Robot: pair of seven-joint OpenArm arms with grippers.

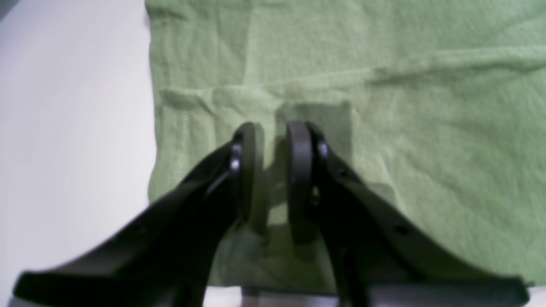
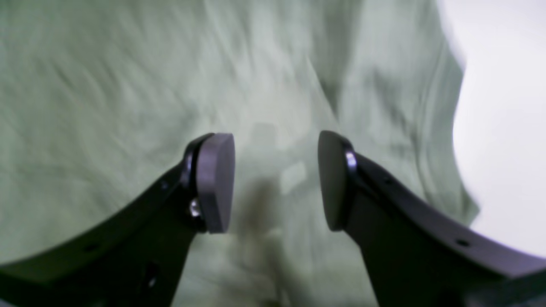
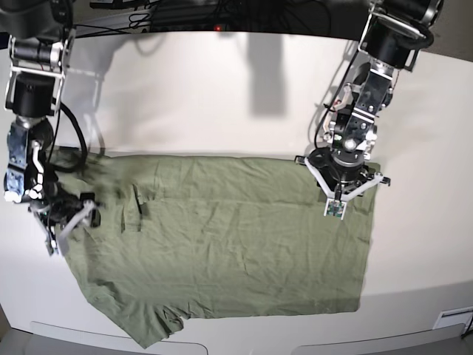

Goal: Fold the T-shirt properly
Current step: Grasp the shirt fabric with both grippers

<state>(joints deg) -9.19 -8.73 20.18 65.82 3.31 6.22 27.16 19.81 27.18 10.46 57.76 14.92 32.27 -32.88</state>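
The sage-green T-shirt (image 3: pixel 236 244) lies spread out and wrinkled across the white table, with a sleeve (image 3: pixel 151 325) reaching toward the front edge. My left gripper (image 3: pixel 334 205) rests on the shirt's far right corner. In the left wrist view the left gripper (image 1: pixel 274 128) stands open by a narrow gap on the T-shirt (image 1: pixel 405 128), with nothing between the pads. My right gripper (image 3: pixel 65 225) is over the shirt's left edge. In the right wrist view the right gripper (image 2: pixel 275 140) is wide open above the T-shirt (image 2: pixel 106 85), holding nothing.
The white table (image 3: pixel 222 96) surrounds the shirt on all sides. Dark cables (image 3: pixel 185 15) run along the back edge. The table's front lip (image 3: pixel 244 346) lies just below the shirt's hem. Bare table shows beside each gripper in the wrist views.
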